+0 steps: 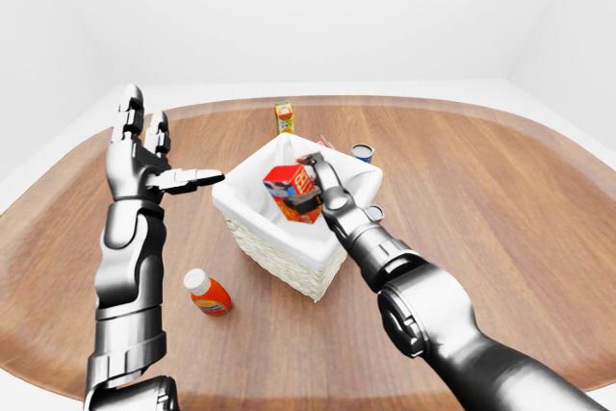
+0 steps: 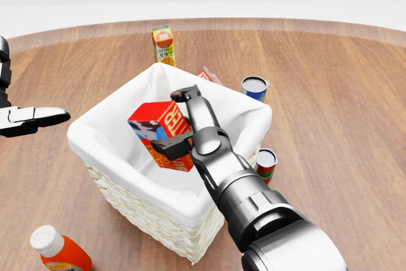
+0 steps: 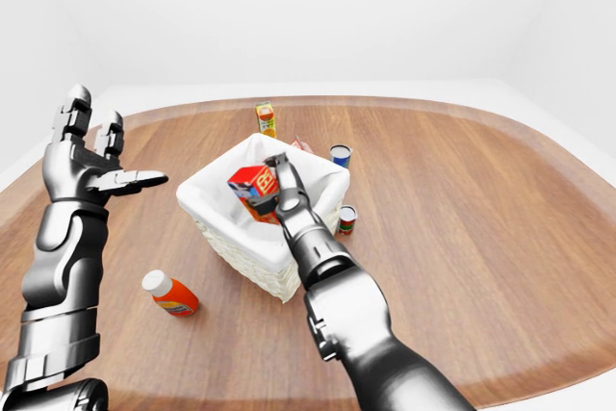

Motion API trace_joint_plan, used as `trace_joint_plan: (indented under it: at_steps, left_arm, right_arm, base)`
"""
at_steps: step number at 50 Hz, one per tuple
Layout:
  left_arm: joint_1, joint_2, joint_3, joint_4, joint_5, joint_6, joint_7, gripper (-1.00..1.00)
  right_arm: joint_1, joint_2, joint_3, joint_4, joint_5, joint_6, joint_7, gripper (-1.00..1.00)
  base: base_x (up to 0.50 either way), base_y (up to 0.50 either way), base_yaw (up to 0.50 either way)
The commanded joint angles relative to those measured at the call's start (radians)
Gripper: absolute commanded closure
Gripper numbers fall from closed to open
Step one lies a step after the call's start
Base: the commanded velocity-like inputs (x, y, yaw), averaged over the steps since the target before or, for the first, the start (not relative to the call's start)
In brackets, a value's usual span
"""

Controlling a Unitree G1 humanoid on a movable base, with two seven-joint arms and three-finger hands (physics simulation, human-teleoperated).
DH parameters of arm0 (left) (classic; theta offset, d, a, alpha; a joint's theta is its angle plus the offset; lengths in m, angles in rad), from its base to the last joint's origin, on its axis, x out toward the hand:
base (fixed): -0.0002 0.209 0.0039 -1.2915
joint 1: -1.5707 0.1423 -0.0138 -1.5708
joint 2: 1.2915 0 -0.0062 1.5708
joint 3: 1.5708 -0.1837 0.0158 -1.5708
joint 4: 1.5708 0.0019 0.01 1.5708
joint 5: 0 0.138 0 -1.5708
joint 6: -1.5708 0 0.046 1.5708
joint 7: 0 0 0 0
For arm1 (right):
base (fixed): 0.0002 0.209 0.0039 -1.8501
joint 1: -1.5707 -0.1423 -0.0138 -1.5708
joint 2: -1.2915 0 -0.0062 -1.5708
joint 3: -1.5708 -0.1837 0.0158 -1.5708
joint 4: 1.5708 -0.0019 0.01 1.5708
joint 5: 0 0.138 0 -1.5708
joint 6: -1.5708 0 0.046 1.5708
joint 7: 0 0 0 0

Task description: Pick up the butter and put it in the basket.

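The butter (image 2: 157, 130) is a red and orange box with a cow print, tilted on one corner inside the white-lined wicker basket (image 2: 101, 176). My right hand (image 2: 174, 122) reaches in from the bottom right of the head view and is shut on the box, one finger over its top edge and the thumb (image 2: 169, 148) under its side. Whether the box touches the lining I cannot tell. My left hand (image 1: 159, 166) is raised to the left of the basket, open and holding nothing.
On the wooden table an orange juice carton (image 2: 163, 44) stands above the basket. Also there are a small red packet (image 2: 208, 75), a blue can (image 2: 254, 87), a red can (image 2: 266, 162) and, at the bottom left, an orange bottle (image 2: 57, 253).
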Motion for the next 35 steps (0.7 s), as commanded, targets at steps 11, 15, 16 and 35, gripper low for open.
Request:
trace_joint_plan:
  at_steps: [11,15,16,35]
  left_arm:
    - [0.005,0.004,0.005,0.001,-0.005,0.000,0.000,-1.00]
    - [0.004,0.003,0.004,0.005,-0.004,0.000,0.000,-1.00]
    - [0.004,0.003,0.004,0.005,-0.004,0.000,0.000,-1.00]
    - [0.016,-0.002,0.002,-0.022,-0.006,0.000,0.001,-1.00]
  right_arm:
    - [-0.003,0.014,-0.008,-0.032,-0.040,0.000,-0.035,-1.00]
    - [0.001,0.017,-0.004,-0.035,-0.043,0.000,-0.035,-1.00]
    - [0.001,0.018,-0.003,-0.036,-0.044,0.000,-0.036,-1.00]
    - [0.037,-0.002,0.025,-0.200,0.007,0.000,0.022,-1.00]
  base:
    - [0.00,0.00,0.00]
    - [0.00,0.00,0.00]
    - [0.00,0.00,0.00]
    - [0.00,0.00,0.00]
